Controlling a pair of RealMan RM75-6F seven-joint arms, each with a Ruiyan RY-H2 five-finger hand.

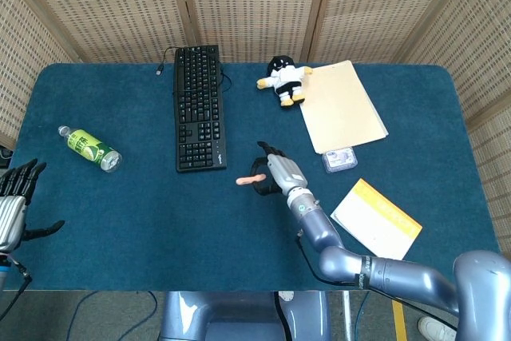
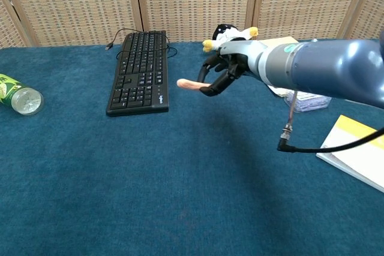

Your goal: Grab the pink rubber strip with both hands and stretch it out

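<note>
My right hand [image 1: 278, 173] [image 2: 223, 71] holds the pink rubber strip [image 1: 250, 180] [image 2: 191, 84] lifted above the blue table, near the middle. The strip sticks out to the left of the fingers, its free end pointing toward the keyboard. My left hand [image 1: 13, 201] hangs at the far left edge of the head view, off the table's front left corner, fingers spread and holding nothing. The chest view does not show the left hand.
A black keyboard [image 1: 198, 107] [image 2: 139, 71] lies at the back left of centre. A green bottle [image 1: 89, 148] [image 2: 16, 96] lies on its side at the left. A plush toy [image 1: 283, 79], a manila folder [image 1: 342, 105], a small packet [image 1: 338, 159] and a yellow booklet [image 1: 378, 222] occupy the right.
</note>
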